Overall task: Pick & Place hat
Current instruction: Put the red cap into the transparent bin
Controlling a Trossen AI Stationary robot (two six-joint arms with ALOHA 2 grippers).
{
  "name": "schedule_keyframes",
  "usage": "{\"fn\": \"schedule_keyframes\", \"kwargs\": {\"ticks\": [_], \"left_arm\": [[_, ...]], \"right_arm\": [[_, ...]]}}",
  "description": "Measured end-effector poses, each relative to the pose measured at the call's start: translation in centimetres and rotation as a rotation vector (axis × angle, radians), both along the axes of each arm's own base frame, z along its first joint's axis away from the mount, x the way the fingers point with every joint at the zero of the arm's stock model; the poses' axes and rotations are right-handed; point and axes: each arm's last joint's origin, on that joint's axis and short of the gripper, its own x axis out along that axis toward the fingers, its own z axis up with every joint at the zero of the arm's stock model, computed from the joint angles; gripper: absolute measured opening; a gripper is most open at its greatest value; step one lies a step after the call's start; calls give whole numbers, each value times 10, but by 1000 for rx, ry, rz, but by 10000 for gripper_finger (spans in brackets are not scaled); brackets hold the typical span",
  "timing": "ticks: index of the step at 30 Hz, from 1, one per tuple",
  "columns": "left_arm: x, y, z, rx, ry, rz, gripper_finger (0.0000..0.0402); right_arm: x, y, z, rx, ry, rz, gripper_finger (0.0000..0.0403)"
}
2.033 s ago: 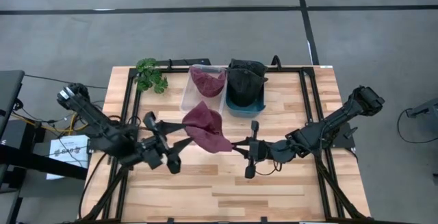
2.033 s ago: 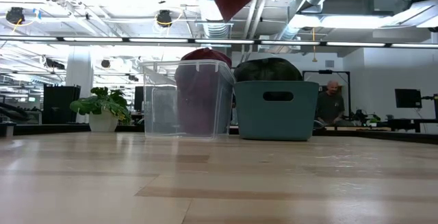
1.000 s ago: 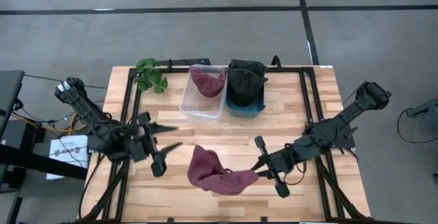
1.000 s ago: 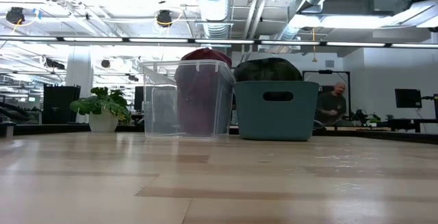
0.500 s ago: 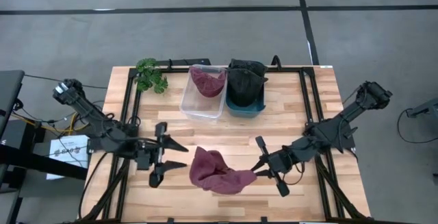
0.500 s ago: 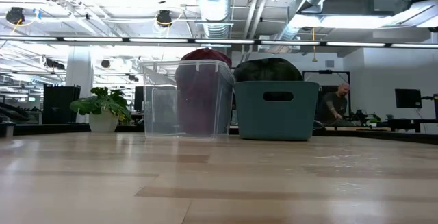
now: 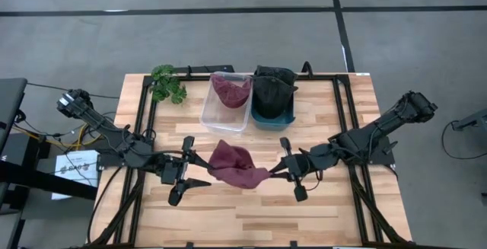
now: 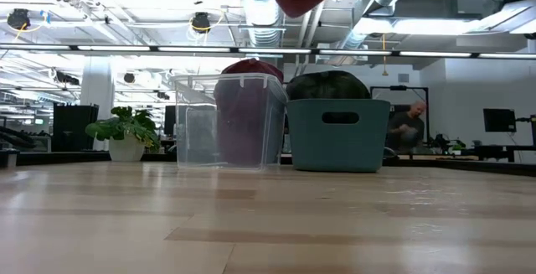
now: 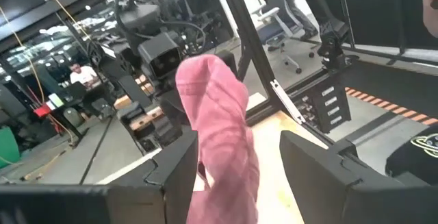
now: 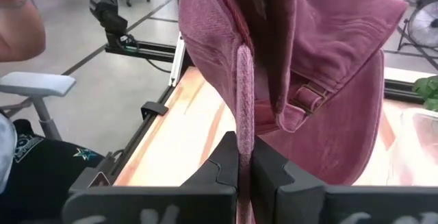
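The maroon hat (image 7: pixel 234 165) hangs clear of the table (image 7: pixel 327 218), over its middle and a little toward the front edge, strung between the two arms. The right gripper (image 7: pixel 278 171) has its jaws pinched shut on a folded edge of the cloth; in the right wrist view the fabric seam (image 10: pixel 244 101) runs straight down into the closed jaws. The left gripper (image 7: pixel 192 170) sits just beside the hat's other side with its jaws spread wide, the hat showing between them in the left wrist view (image 9: pixel 220 135), not yet clamped.

To do this step well, I judge the left jaws should close on a firm fold rather than a loose flap, while the right holds steady so the cloth does not swing. Once both hold, the lift toward the back edge should stay level, high enough to clear the bin walls. The clear bin (image 7: pixel 207 112) already holds a maroon hat, and the teal bin (image 7: pixel 268 120) beside it a dark one, so the clear bin looks the likely target.

Both arms reach in high from the side edges, forearms nearly flat, wrists turned toward each other.
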Motion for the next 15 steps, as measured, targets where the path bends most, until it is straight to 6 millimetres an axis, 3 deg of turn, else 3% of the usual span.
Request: {"fn": "schedule_keyframes", "kwargs": {"ticks": [15], "left_arm": [[8, 8, -7, -61, 71, 56, 205]], "right_arm": [[1, 1, 4, -14, -43, 15, 2]]}}
